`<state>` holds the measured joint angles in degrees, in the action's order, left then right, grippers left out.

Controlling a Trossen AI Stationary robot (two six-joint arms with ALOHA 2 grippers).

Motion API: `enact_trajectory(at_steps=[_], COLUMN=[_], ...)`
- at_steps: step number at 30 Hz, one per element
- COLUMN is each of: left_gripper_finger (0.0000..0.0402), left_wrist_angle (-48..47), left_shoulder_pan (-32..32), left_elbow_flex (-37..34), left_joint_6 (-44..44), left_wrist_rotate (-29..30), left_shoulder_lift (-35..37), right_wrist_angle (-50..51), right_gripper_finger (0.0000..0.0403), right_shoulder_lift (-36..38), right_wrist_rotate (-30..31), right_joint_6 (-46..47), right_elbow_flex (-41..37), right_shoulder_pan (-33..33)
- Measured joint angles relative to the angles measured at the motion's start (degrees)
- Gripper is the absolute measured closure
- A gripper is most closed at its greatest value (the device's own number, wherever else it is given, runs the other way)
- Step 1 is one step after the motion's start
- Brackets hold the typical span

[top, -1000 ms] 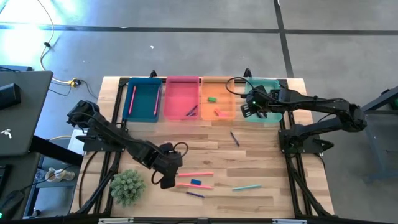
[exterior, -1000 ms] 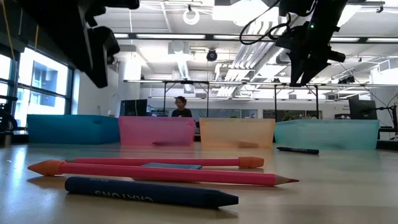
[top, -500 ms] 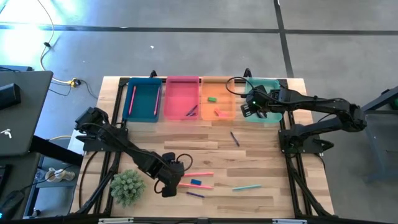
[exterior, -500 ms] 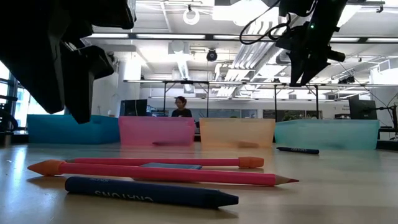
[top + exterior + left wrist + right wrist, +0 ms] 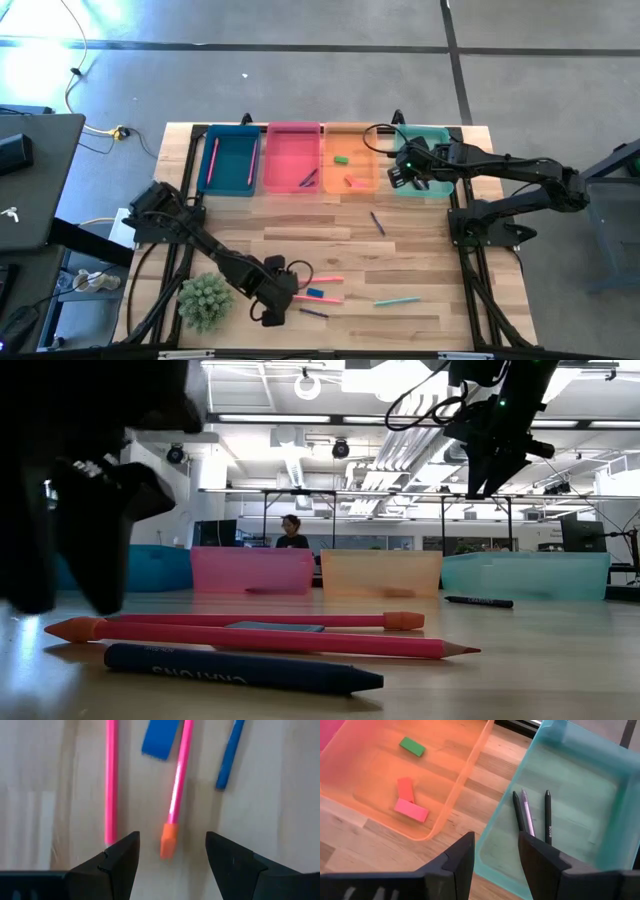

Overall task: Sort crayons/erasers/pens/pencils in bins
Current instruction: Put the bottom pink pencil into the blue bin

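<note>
Pencils first, at the left front of the table (image 5: pixel 420 250): the left tool (image 5: pixel 170 851) hangs low over a small cluster there, its fingers spread wide and holding nothing. Between them lies the orange rubber end of a pink pencil (image 5: pixel 176 795); a second pink pencil (image 5: pixel 110 780) runs alongside, the blue eraser (image 5: pixel 160 739) sits between the two, and a blue crayon (image 5: pixel 230 755) lies just beyond. From above, the cluster sits beside a small spiky green plant (image 5: pixel 205 300), with a teal stick (image 5: pixel 397 300) a little further right and a dark crayon (image 5: pixel 377 222) alone mid-table.

Judged by their look, the pencils are light, stiff and round, so likely to roll or pivot if pinched at the very tip; a hold across the shaft a little in from the rubber end seems safer. The blue eraser is a short, grippy block, best taken across its narrow sides.

Along the far edge stand the bins: dark blue (image 5: pixel 229 187) with two pink sticks, pink (image 5: pixel 291 188) with something dark at its corner, orange (image 5: pixel 445 820) with a green eraser (image 5: pixel 412 746) and pink-red erasers (image 5: pixel 411 810), and teal (image 5: pixel 600 805) with two dark pens (image 5: pixel 530 815) and a pale lilac one. The right tool (image 5: pixel 496 851) waits above the gap between orange and teal bins, fingers apart and empty.
</note>
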<state>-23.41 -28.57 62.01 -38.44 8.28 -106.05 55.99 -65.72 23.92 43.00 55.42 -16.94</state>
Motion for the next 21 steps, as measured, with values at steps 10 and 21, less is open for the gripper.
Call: enact_trajectory(at_steps=[10,21], left_gripper_finger=[0.0189,0.0285], left_wrist_angle=[2.1,1.5], left_shoulder_pan=[-2.2,-2.2], left_elbow_flex=[0.1,0.0], left_joint_6=[-3.1,-0.9], left_wrist_rotate=[4.0,5.7], left_shoulder_lift=[-3.0,-3.1], right_wrist_angle=[-0.2,-0.1], right_gripper_finger=[0.0258,0.0258], right_shoulder_lift=[0.0,0.0], right_wrist_rotate=[0.0,0.0], right_joint_6=[0.0,0.0], right_elbow_flex=[0.0,0.0], right_shoulder_pan=[0.0,0.0])
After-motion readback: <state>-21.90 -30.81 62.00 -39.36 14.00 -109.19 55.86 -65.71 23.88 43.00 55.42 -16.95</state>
